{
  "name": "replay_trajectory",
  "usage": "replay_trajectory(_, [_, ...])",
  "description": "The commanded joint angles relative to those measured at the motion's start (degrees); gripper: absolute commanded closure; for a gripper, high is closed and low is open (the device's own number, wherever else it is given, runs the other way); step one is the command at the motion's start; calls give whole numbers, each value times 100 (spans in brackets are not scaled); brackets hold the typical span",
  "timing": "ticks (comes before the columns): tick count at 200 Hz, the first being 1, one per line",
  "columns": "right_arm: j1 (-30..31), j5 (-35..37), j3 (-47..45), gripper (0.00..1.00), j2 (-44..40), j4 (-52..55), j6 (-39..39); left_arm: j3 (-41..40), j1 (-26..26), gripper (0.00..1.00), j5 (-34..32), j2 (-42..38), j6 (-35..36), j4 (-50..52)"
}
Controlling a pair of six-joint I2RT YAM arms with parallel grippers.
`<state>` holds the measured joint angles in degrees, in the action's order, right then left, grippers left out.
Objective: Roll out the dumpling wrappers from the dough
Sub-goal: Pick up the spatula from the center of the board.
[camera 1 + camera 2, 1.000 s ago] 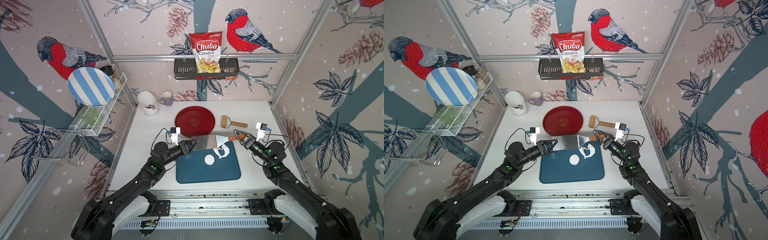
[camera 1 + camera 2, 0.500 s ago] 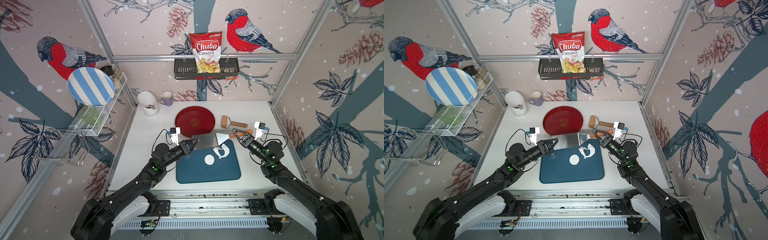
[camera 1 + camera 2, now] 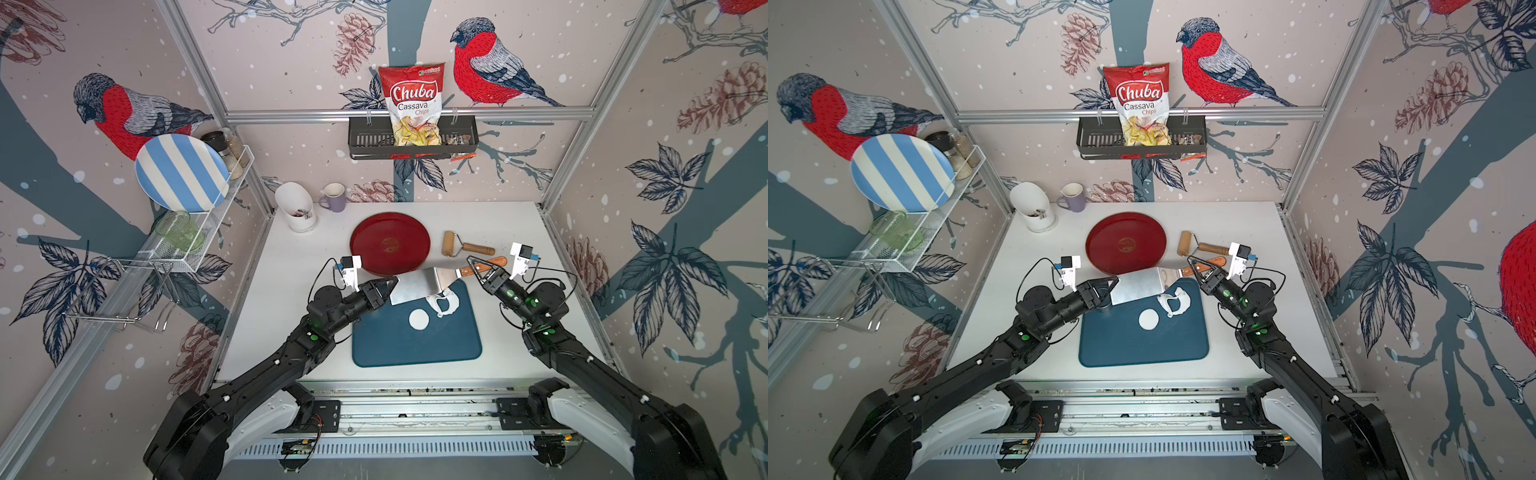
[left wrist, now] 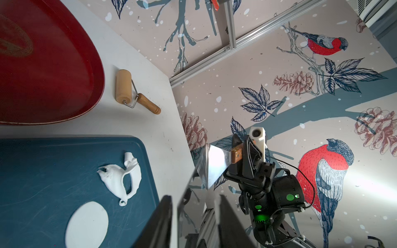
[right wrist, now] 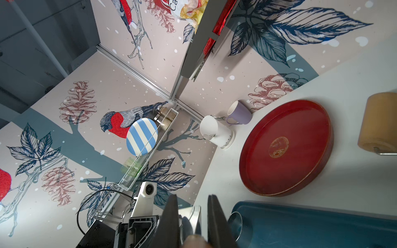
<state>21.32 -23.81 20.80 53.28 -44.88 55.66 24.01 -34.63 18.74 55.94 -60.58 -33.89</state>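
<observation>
The scraper (image 3: 419, 284) hung in the air over the far edge of the tray (image 3: 415, 353), stretched between the two hands. The right hand (image 3: 473, 266) was clamped on its wooden handle, so I think that hand was carrying it. The left hand (image 3: 390, 286) had its fingers apart, one on each side of the shiny blade and not pressing it. This looked like a pass from one hand to the other, so that the right hand could use the flat blade on the dough.

The dough (image 3: 446, 303) lay in the far right part of the tray, a thin torn white scrap with a hole in it. One round wrapper (image 3: 418, 320) lay flat just beside it, nearer and to the left. The scrap probably needed gathering up before more rolling.

The roller (image 3: 451, 243) rested on the white tabletop (image 3: 299, 266), far and right of the tray. The red plate (image 3: 390, 243) sat empty behind the tray, maybe waiting for wrappers. A mug (image 3: 333, 198) stood at the far edge. The walls had birds and pine cones on them. A bag of chips (image 3: 413, 108) sat on a far shelf, and a striped plate (image 3: 180, 172) leaned in a rack on the left.
</observation>
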Motion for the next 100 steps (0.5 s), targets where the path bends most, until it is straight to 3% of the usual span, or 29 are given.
replay_trajectory(1, [12,236,123,100,-125,189,-233,161,5,5,-329,-128,377,584])
replay_trajectory(47, [-7,1101,360,100,-657,1916,-1035,277,161,5,-961,-461,703,2053])
replay_trajectory(100, [-108,1457,419,100,-1092,2855,-1401,412,291,5,-1195,-335,967,3029])
